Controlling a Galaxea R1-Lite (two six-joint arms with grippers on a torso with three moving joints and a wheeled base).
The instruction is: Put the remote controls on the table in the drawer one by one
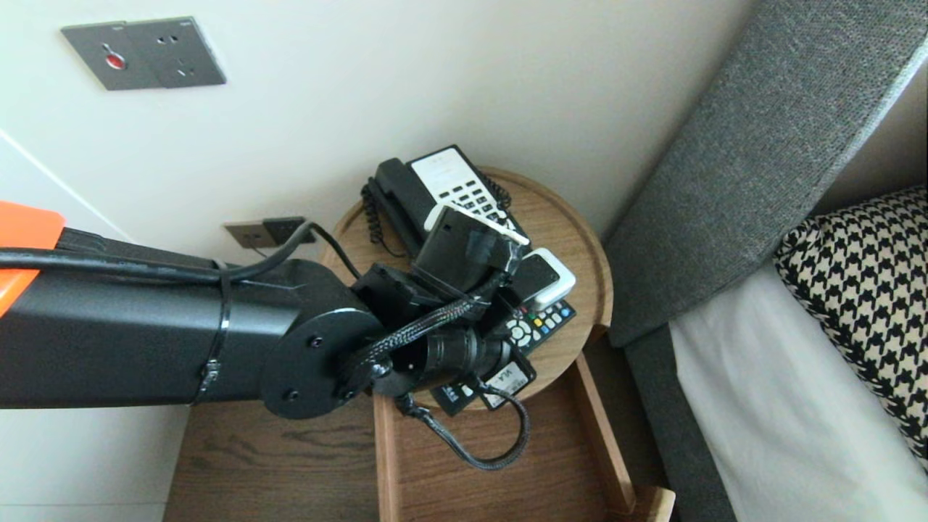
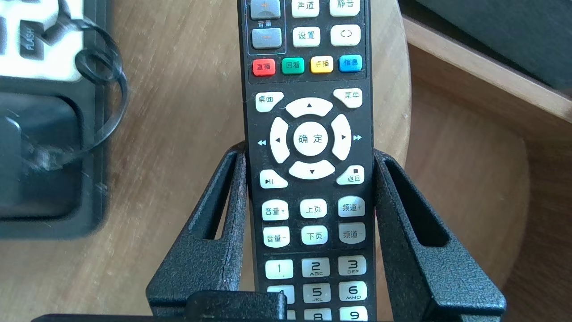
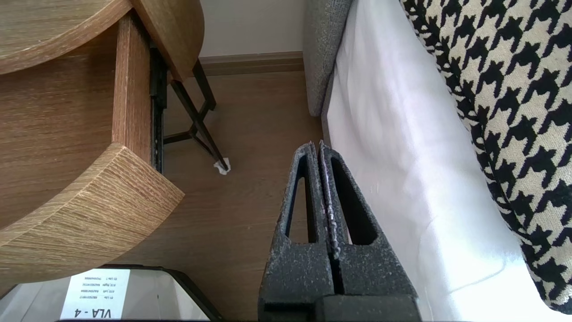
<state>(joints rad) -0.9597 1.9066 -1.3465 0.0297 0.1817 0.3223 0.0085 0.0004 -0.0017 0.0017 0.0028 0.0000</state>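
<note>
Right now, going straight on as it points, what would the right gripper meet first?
The shut right gripper would probably meet the wooden floor first, just beside the white sheet; depth is unclear.

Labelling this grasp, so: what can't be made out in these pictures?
- remote: both ends cut off in the left wrist view; left arm covers most in the head view.
- left gripper: fingertips hidden behind its wrist, head view.
- Whether the remote clears the table: unclear.
- phone: blurred, cropped, left wrist view.

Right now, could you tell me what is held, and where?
The left gripper clamps the remote control by its long edges, beside the round navigation ring; the right gripper holds nothing.
</note>
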